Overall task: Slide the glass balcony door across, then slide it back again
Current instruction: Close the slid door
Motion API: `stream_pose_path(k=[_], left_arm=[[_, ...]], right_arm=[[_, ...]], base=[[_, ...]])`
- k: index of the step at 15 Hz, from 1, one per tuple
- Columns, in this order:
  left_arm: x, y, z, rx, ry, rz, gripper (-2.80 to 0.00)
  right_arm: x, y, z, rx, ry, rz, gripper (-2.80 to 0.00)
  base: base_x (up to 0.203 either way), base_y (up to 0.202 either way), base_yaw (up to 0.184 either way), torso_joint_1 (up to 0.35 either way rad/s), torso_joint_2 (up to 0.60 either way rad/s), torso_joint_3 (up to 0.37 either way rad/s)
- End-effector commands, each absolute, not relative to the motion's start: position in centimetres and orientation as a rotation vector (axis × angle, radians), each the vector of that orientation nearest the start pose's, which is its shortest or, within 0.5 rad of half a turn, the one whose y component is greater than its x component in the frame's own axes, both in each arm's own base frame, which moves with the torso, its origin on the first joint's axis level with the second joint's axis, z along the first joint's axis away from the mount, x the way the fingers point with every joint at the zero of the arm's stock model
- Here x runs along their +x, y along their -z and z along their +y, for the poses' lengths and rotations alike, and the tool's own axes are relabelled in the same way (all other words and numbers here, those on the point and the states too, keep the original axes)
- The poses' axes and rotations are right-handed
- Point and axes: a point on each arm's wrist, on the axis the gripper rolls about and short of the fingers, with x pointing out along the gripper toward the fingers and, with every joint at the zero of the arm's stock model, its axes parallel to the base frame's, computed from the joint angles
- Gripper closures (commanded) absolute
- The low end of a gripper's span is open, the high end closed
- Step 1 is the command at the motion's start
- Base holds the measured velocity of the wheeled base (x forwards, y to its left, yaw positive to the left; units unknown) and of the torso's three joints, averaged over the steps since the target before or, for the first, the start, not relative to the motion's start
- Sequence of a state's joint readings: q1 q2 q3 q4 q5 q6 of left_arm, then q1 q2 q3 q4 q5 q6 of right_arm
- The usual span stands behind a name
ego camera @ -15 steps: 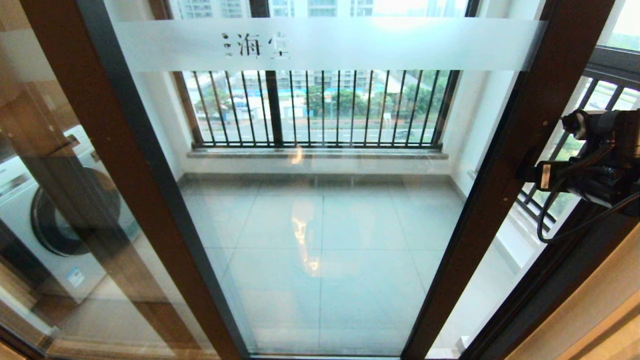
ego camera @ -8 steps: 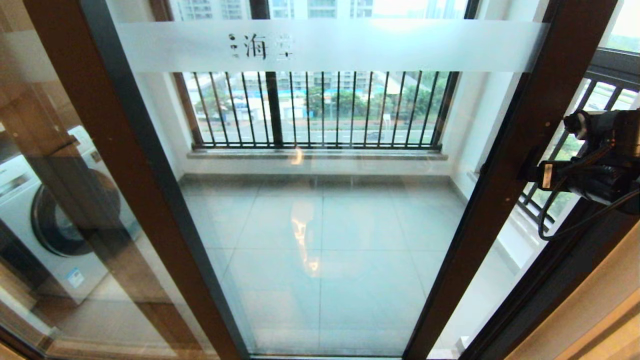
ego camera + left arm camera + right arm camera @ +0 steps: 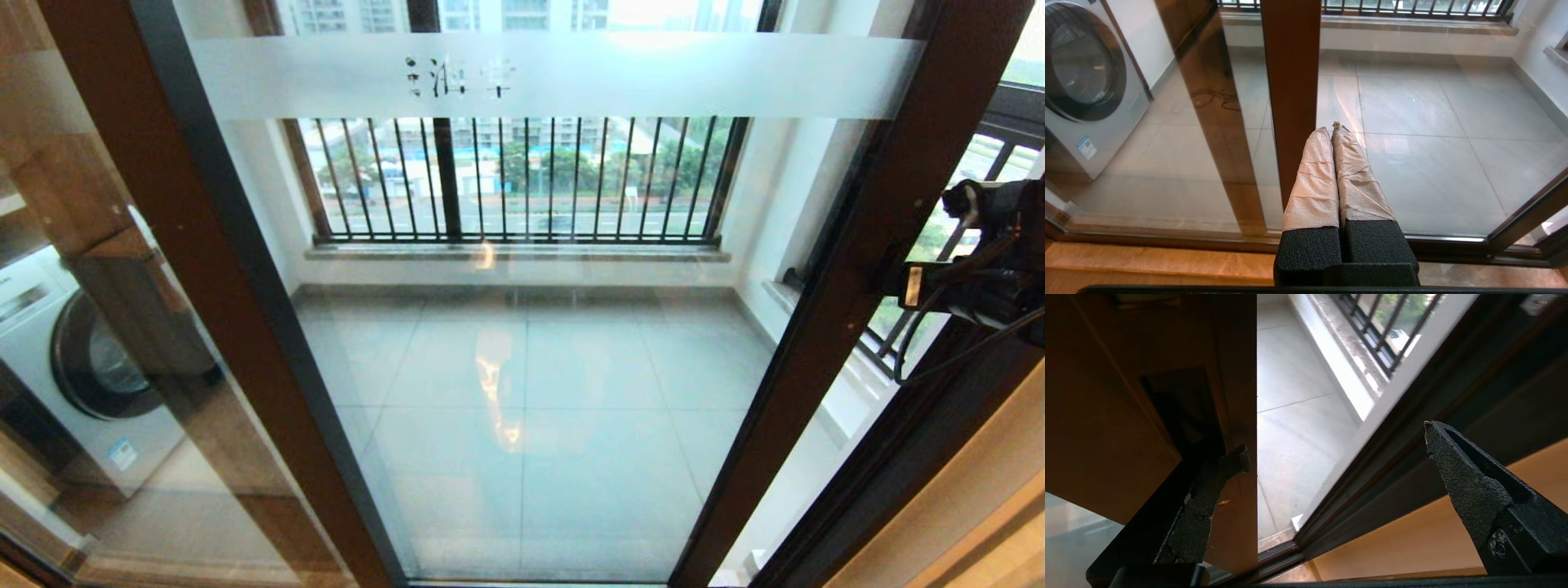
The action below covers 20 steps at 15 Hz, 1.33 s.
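Head view shows the glass balcony door [image 3: 522,327] filling centre, its stile at three o'clock, where my right gripper [image 3: 1331,445], jaws wide, hooks one finger in the handle slot [image 3: 1180,412]. I'd push steadily, level. Left gripper [image 3: 1333,128] parked, closed.

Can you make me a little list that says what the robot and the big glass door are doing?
door: glass balcony door, frosted band with characters on top
right gripper: open, one finger in the handle slot of the door's right stile
left gripper: shut, parked low before the glass
gap: narrow opening beside the right stile
behind glass: washing machine, barred window
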<state>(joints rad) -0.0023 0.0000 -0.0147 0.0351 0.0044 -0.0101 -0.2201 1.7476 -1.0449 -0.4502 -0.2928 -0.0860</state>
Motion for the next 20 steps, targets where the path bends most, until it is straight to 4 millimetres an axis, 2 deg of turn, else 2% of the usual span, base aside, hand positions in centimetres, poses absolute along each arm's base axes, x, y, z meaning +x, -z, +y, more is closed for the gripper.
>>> stream_pose_path(k=[1, 6, 11, 15, 20], left_arm=[[-2.4, -7.6, 0.0, -0.011, -0.002, 0.021, 0.0], [-2.4, -7.6, 0.0, -0.011, -0.002, 0.023, 0.0], [-2.4, -7.6, 0.0, -0.011, -0.003, 0.022, 0.0], [-2.4, -7.6, 0.0, -0.011, -0.002, 0.022, 0.0], [-2.4, -7.6, 0.0, -0.011, -0.002, 0.021, 0.0]], right_arm=[[32.5, -21.5, -8.2, -0.091, 0.507, 0.271, -2.8], [32.7, -21.6, -10.6, -0.079, 0.54, 0.266, -2.8], [32.8, -21.7, -11.2, -0.077, 0.55, 0.259, -2.8], [33.1, -21.5, -12.9, -0.079, 0.591, 0.261, -2.8], [32.7, -22.3, -12.9, -0.085, 0.595, 0.24, -2.8]], base=[[0.0, 0.0, 0.0, 0.0, 0.0, 0.0], [0.0, 0.0, 0.0, 0.0, 0.0, 0.0], [0.0, 0.0, 0.0, 0.0, 0.0, 0.0], [0.0, 0.0, 0.0, 0.0, 0.0, 0.0], [0.0, 0.0, 0.0, 0.0, 0.0, 0.0]])
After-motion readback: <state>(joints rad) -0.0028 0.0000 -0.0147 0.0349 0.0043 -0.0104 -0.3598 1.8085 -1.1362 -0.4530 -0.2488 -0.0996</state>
